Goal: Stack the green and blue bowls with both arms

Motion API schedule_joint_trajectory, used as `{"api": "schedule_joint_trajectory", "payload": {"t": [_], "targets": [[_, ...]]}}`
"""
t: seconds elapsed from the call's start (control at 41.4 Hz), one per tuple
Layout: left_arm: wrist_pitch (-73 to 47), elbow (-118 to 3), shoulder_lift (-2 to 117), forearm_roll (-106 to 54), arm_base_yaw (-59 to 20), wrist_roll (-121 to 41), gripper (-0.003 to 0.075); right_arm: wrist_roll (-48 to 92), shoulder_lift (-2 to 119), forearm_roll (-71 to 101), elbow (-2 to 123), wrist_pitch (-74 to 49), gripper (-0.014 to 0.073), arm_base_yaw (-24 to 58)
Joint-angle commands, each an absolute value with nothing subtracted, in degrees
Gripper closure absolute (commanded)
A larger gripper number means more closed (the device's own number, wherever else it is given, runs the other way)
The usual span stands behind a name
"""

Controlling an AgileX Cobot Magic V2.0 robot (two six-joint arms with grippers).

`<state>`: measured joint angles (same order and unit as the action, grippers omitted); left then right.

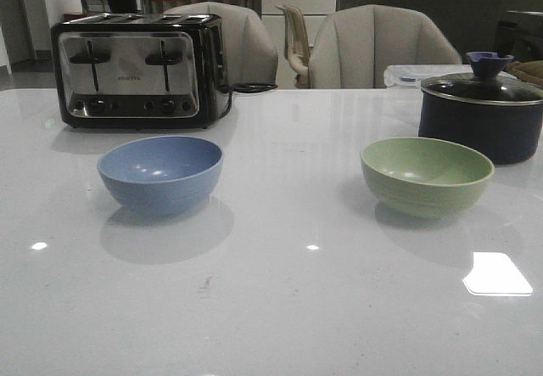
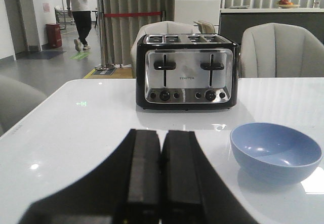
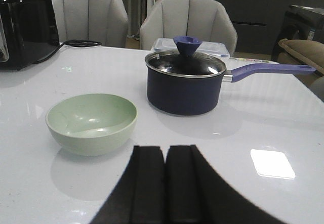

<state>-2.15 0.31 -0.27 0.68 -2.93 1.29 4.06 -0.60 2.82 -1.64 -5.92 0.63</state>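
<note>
On the white bench (image 1: 280, 308) the blue bowl (image 1: 159, 173) sits upright on the left and the green bowl (image 1: 426, 175) upright on the right, well apart, both empty. Each wrist view shows its fingers clenched together on nothing, the left fingers (image 2: 161, 178) near the blue bowl, the right fingers (image 3: 166, 183) near the green one. Farther back stand a toaster (image 1: 140, 70), its small front lettering too blurred to read, and a navy lidded pot (image 1: 480, 109)
</note>
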Motion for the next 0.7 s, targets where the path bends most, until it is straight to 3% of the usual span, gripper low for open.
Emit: {"api": "schedule_joint_trajectory", "payload": {"t": [0.0, 0.677], "targets": [[2.92, 1.48, -1.42, 0.36, -3.37, 1.46, 0.0619, 4.51, -1.76, 2.72, -1.51, -0.67, 0.056, 0.25], [2.92, 1.48, -1.42, 0.36, -3.37, 1.46, 0.0619, 4.51, -1.76, 2.59, -1.51, 2.16, 0.056, 0.25]]}}
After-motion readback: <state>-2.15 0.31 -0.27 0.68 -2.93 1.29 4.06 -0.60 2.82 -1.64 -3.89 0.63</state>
